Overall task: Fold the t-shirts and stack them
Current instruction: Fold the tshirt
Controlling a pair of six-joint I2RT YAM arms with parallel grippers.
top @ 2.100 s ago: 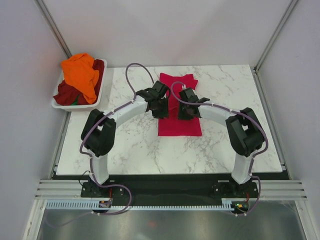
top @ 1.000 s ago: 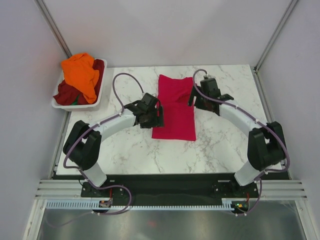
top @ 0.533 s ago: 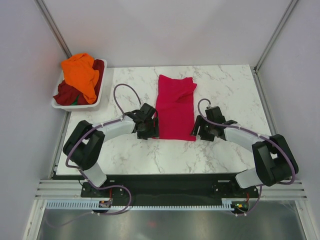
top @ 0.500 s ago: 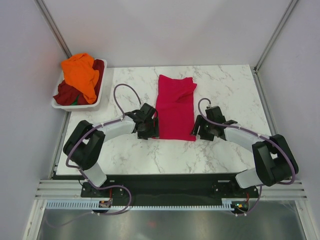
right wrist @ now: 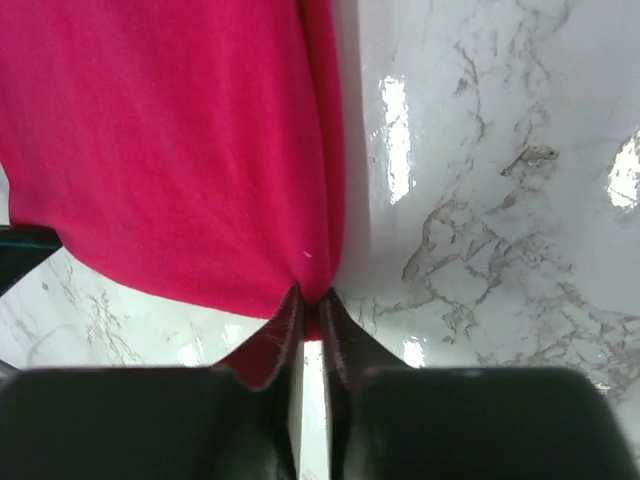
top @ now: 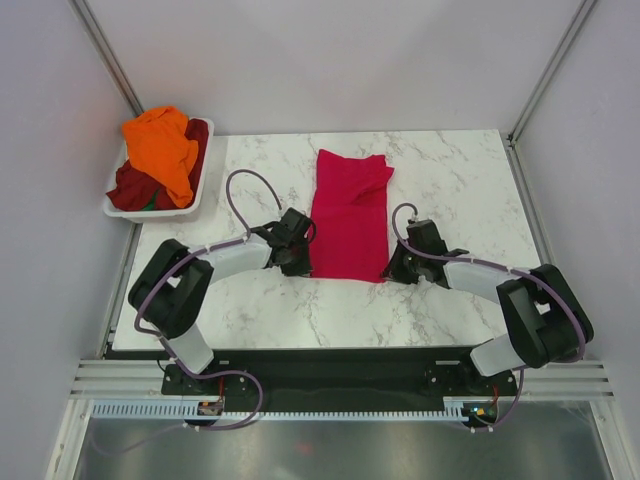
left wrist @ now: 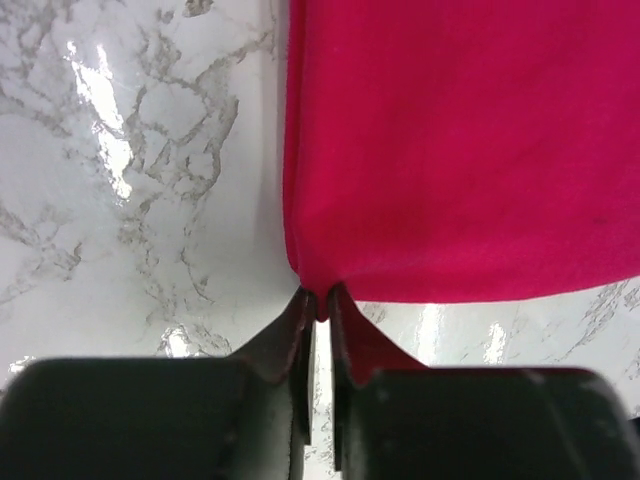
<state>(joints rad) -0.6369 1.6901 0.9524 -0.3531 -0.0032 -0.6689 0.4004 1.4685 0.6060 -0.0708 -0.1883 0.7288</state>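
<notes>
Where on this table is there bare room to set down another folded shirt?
The widest bare marble lies right of the crimson-pink t-shirt, out to the table's right edge. A narrower patch sits between that shirt and the white basket. Crowded at the shirt's near corners, where the left gripper and right gripper pinch it.

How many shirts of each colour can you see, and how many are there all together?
bright crimson-pink cloth t-shirt, lying on the marble table: 1
orange cloth t-shirt, in the white plastic basket: 1
dark maroon cloth t-shirt, in the same basket: 1
green cloth t-shirt, partly showing in the same basket: 1
Total: 4 shirts
</notes>
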